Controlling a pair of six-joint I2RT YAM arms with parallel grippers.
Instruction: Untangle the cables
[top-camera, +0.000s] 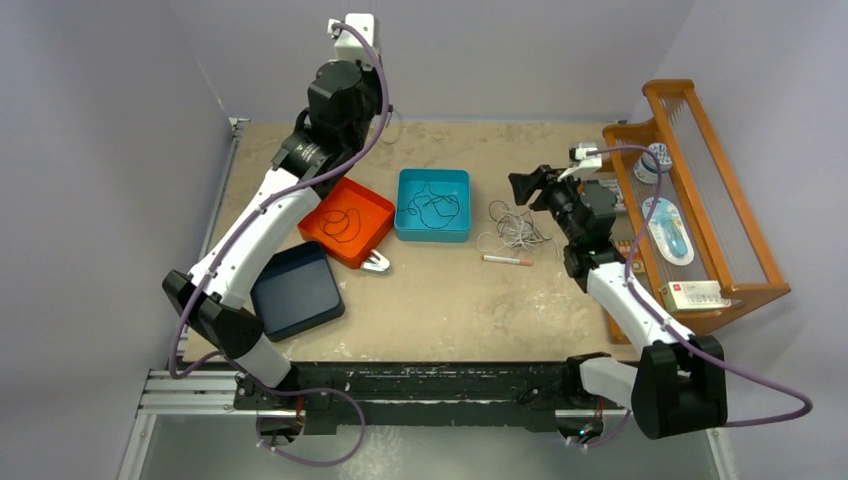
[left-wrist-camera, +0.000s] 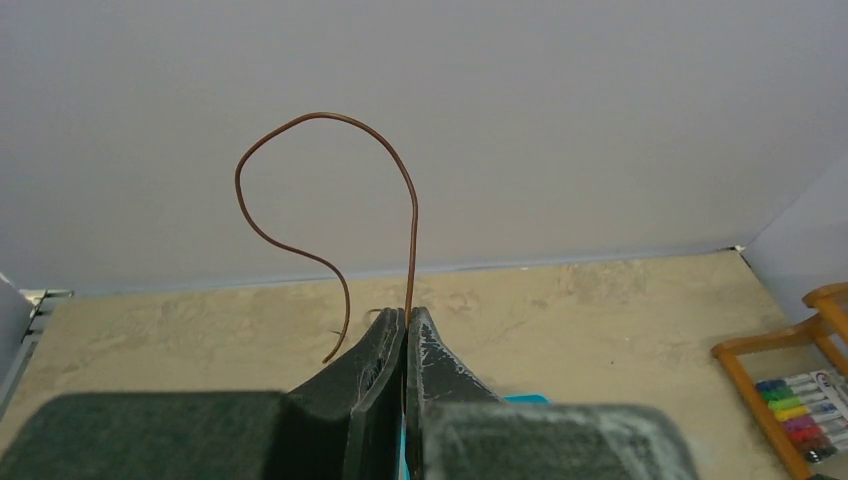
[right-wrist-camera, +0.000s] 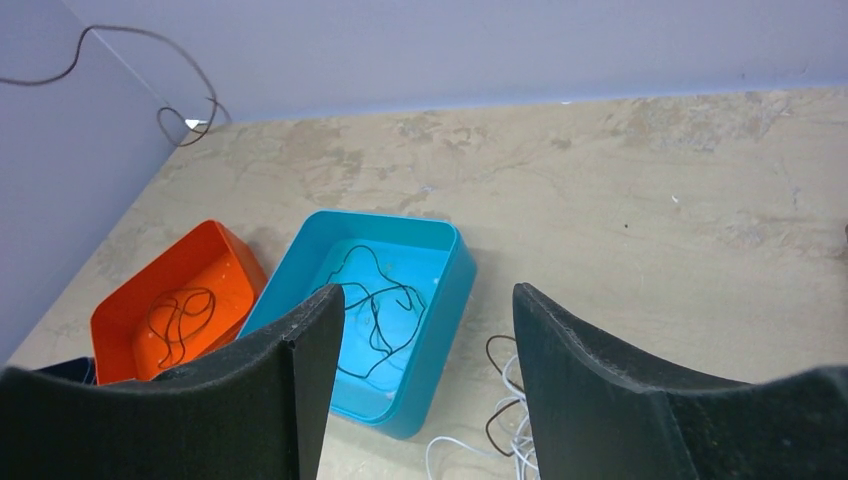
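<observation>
High above the far side of the desk (top-camera: 450, 310) the left tool (left-wrist-camera: 405, 330) pinches a curling brown wire (left-wrist-camera: 330, 120), while the right tool (right-wrist-camera: 428, 300), spread wide, hangs over a whitish wire heap (top-camera: 515, 228) toward the right edge, apparently without touching it.

Tan table (top-camera: 450, 310) carries, left to right: near navy tray (top-camera: 297, 290), orange tray (top-camera: 368, 212), teal tray (top-camera: 433, 236), whitish cables (top-camera: 515, 228), pen (top-camera: 508, 260), wooden rack (top-camera: 745, 296) at right edge.
</observation>
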